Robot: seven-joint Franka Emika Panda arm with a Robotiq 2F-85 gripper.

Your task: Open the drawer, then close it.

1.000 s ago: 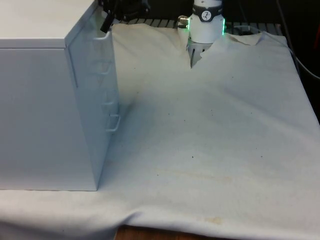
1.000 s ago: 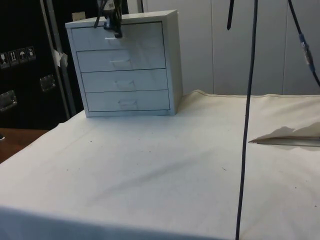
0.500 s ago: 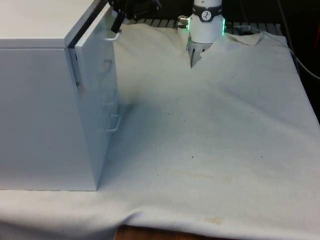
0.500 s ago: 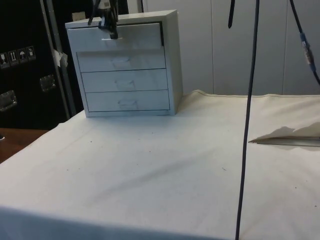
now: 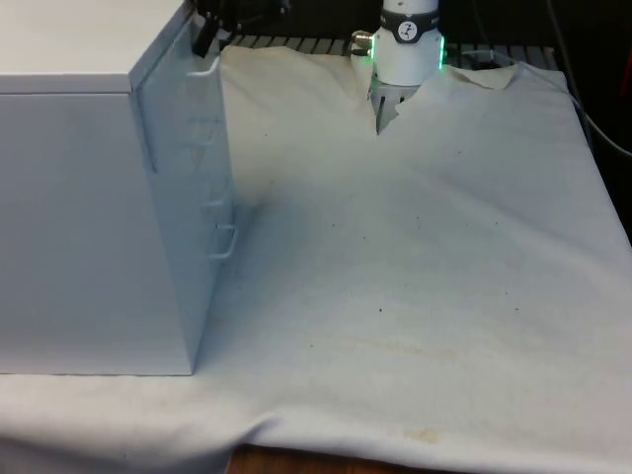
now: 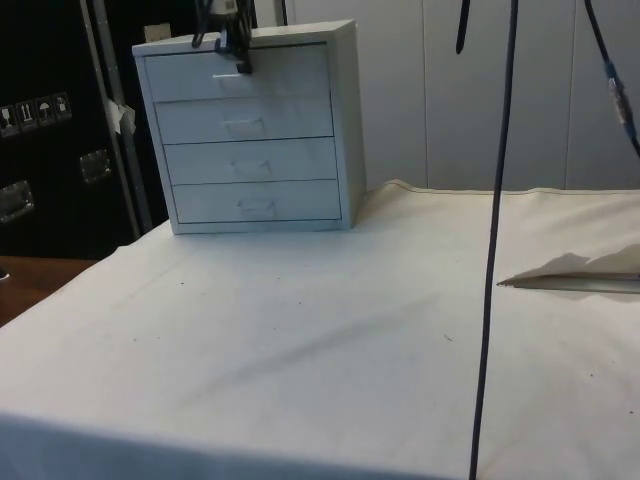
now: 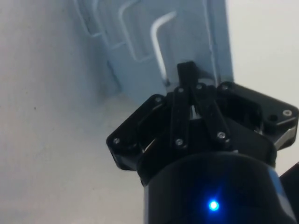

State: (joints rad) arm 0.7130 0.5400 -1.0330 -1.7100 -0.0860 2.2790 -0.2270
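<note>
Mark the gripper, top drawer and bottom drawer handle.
gripper (image 6: 240,62): side view, at its fingertips.
top drawer (image 6: 285,75): side view, bare front panel.
bottom drawer handle (image 6: 257,206): side view, middle of the bar.

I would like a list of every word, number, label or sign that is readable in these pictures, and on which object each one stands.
Chest of drawers: no text or label on its fronts.
White cloth: no text.
Small signs on the dark cabinet at the side view's left: pictograms, too small to read.
Pale tag behind the chest's top: too blurred to read.
Gripper: no readable marking.
</note>
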